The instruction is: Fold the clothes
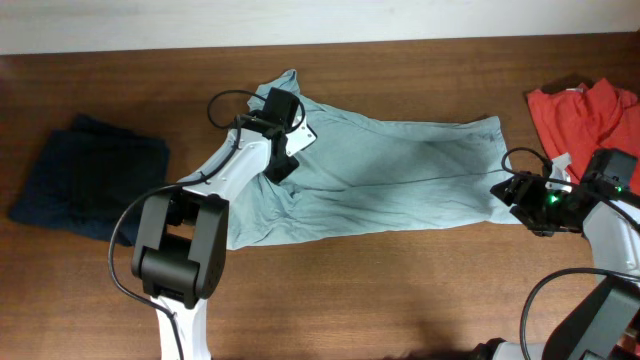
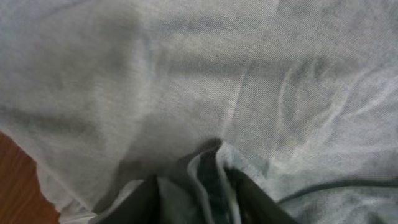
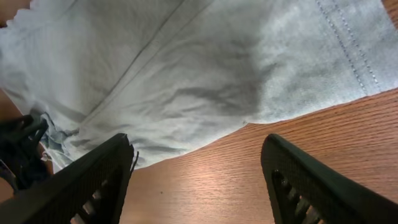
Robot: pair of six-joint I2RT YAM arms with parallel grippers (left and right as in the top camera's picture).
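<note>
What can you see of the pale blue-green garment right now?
The pale blue-green garment is thin, soft, wrinkled cloth, trouser-like, spread lengthwise on the wooden table, a seam running along it and a stitched hem at its right end. The left gripper is closing around a raised fold near its left end. The right gripper hangs open by its right edge, apparently not touching.

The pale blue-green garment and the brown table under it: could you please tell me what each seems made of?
Pale blue-green garment: thin, soft cloth, matte; it wrinkles finely, and a stitched hem shows in the right wrist view.
Brown table: wood or wood-look laminate, smooth with a slight sheen; fine grain lines show, but which of the two I cannot tell.
</note>
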